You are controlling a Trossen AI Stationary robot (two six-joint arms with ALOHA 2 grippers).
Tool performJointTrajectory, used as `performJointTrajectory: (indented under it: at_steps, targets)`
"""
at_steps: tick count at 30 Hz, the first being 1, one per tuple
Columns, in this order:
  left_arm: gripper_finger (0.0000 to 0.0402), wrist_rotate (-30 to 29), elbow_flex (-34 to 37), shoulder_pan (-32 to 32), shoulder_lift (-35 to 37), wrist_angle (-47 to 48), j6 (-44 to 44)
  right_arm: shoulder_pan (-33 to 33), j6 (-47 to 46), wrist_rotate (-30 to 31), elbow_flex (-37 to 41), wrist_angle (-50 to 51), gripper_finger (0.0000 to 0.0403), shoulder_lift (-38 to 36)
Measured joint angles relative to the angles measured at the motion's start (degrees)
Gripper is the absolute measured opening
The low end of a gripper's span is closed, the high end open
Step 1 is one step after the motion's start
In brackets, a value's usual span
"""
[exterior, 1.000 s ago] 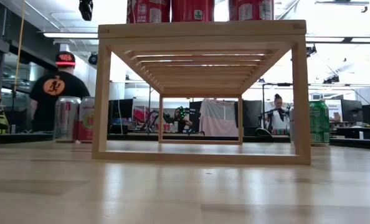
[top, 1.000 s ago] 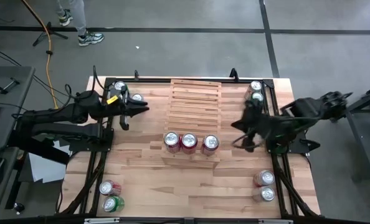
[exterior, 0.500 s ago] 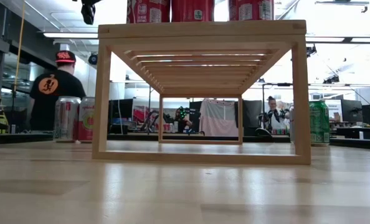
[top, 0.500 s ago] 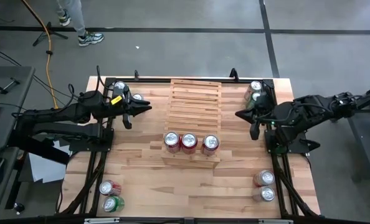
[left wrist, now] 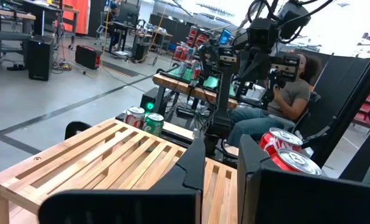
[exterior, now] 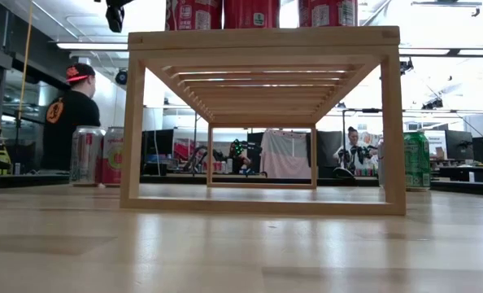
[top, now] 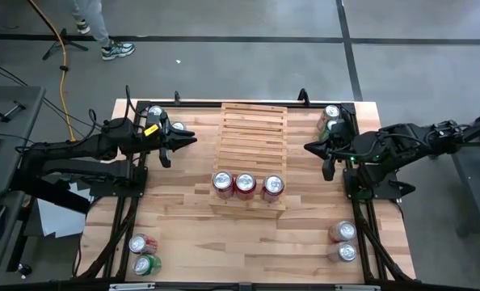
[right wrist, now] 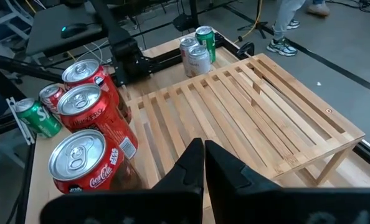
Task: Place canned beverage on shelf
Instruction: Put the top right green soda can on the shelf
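- Broadly, the pale butcher-block wooden bench with its black frame (top: 183, 210) fills the middle of the overhead view and carries everything else.
- At its centre stands the rectangular pale-wood slatted shelf (top: 253, 136), with a single flat top; from bench level its open frame (exterior: 262, 122) shows as a wide box with slats running back.
- Three red canned beverages (top: 246, 185) stand upright in a row on the shelf end nearest the overhead view's lower edge, side by side and nearly touching; their silver tops show close up past the right arm's fingers (right wrist: 88, 124).
- Dark left arm reaches in from the left, its hand (top: 190, 139) raised beside the shelf's left edge, fingers pressed together and gripping nothing.
- Dark right arm reaches in from the right, its hand (top: 309, 149) level with the shelf's right edge, fingers likewise pressed together and carrying nothing.
- Spare cans sit at the bench corners: three including a green one far left (top: 166, 118), a silver and a green far right (top: 331, 119), a red and a green near left (top: 143, 254), two near right (top: 343, 241).
- Beyond the bench, a person in a black shirt and cap (exterior: 69, 110) stands in the room.
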State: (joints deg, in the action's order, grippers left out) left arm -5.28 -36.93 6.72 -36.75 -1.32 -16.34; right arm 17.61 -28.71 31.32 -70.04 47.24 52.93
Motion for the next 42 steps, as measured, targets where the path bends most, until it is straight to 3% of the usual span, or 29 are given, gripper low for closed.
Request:
performJointTrajectory:
  at_steps: [5,9,15,20,24,33,42]
  targets:
    - [0.0003,0.0,0.0,0.0,0.0,0.0,0.0,-0.2,-5.49,3.88,0.0,0.07,0.0004,0.09]
    - [0.0003,-0.02,0.0,0.0,0.0,0.0,0.0,-3.93,-11.07,5.05,0.0,2.29,0.0041,0.07]
    - [0.0003,-0.01,0.0,0.0,0.0,-0.02,0.0,-15.54,-13.26,0.38,0.0,13.27,0.0176,1.89]
    - [0.0003,0.0,-0.02,0.0,0.0,0.0,0.02,-28.34,-13.15,0.13,0.0,24.61,0.0299,5.72]
    - [0.0003,0.0,-0.02,0.0,0.0,0.0,0.0,-39.57,-16.51,0.22,1.17,30.54,0.0353,10.35]
    - [0.0003,0.0,-0.04,0.0,0.0,-0.02,0.0,-54.28,-18.1,-5.54,13.52,19.64,0.0367,13.74]
    - [0.0003,0.0,-0.04,0.0,0.0,-0.04,0.0,-60.61,-19.83,-8.47,20.11,11.97,0.0367,13.78]
